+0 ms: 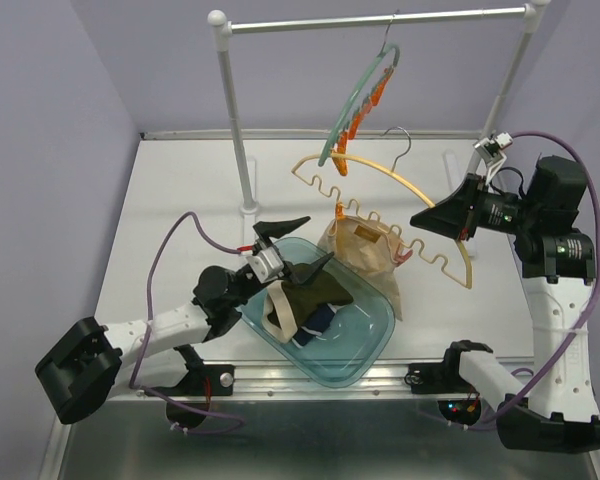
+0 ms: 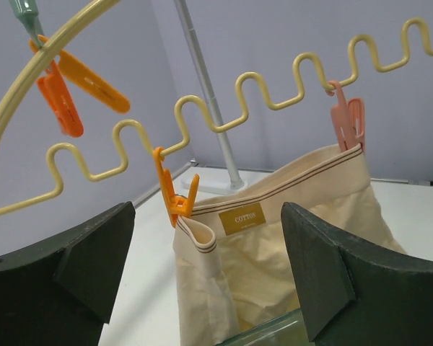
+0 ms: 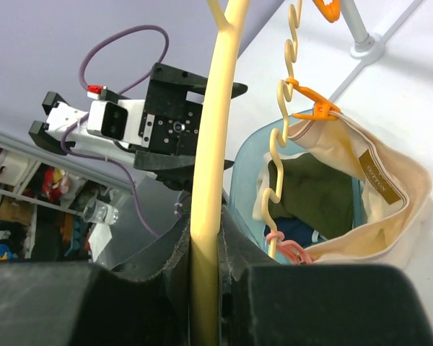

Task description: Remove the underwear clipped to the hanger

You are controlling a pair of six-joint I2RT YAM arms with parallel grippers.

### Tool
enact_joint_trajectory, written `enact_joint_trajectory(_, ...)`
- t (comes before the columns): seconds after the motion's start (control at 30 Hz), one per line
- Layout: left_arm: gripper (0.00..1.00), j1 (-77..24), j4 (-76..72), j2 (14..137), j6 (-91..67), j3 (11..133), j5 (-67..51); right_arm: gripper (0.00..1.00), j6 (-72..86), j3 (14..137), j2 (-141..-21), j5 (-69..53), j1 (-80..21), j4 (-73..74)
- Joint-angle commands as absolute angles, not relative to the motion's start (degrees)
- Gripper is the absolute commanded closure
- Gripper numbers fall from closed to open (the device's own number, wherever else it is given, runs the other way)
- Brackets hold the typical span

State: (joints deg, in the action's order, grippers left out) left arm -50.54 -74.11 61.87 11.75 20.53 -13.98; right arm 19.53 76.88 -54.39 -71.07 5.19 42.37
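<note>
A pale beige underwear (image 1: 365, 250) hangs from a yellow wavy hanger (image 1: 420, 190) by an orange clip (image 2: 175, 196) and a pink clip (image 2: 346, 119). It also shows in the left wrist view (image 2: 303, 245) and the right wrist view (image 3: 375, 209). My right gripper (image 1: 435, 218) is shut on the hanger's arm (image 3: 209, 216). My left gripper (image 1: 295, 250) is open and empty, just in front of the beige garment. The dark olive brief (image 1: 315, 292) and the navy brief (image 1: 318, 322) lie in a clear blue tub (image 1: 365, 345).
A white rack (image 1: 230, 100) stands at the back with a green hanger (image 1: 365, 90) carrying orange clips. The tub sits at the table's near edge between the arm bases. The purple wall closes the back and left.
</note>
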Motion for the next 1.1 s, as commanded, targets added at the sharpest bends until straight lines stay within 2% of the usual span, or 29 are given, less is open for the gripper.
enact_joint_trajectory(0.0,0.06,-50.7,-75.5,58.8,13.7,19.4,-14.1,0.99,20.6,80.6,-53.8,-71.4,5.3,35.1)
enact_joint_trajectory(0.2,0.05,-50.5,-79.0,60.1,13.9,19.2,-14.7,0.99,22.4,79.6,-53.5,-74.7,5.3,33.9)
enact_joint_trajectory(0.5,0.06,-47.8,-92.4,69.5,8.5,21.4,-17.9,0.99,24.0,78.2,-52.1,-77.5,5.3,33.4)
enact_joint_trajectory(1.07,0.09,-46.1,-97.4,76.2,5.0,29.4,-19.7,0.99,24.1,75.1,-50.7,-78.0,5.3,33.2)
